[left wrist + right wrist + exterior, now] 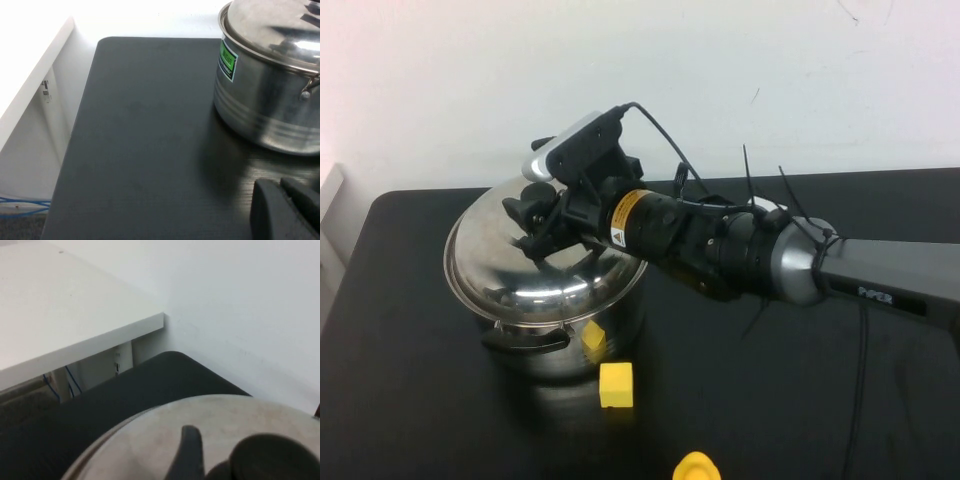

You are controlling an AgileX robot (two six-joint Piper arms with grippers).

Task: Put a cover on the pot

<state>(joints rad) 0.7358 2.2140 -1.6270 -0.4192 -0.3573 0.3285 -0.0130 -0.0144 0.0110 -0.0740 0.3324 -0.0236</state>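
Note:
The steel pot (pixel 582 345) stands on the left of the black table, with the domed steel lid (pixel 510 275) resting on it. My right gripper (pixel 532 228) is over the middle of the lid, its fingers (pixel 190 450) spread open on either side of the black knob (pixel 270 460) with a gap showing. The pot (pixel 260 95) and lid (pixel 270 25) also show in the left wrist view. My left gripper (pixel 280 184) is shut and empty, low over the table beside the pot. It is out of the high view.
A yellow cube (pixel 616 385) lies in front of the pot and is reflected in its wall. A yellow rounded object (pixel 696 467) is at the front edge. A white shelf (pixel 75 315) stands beyond the table's left end.

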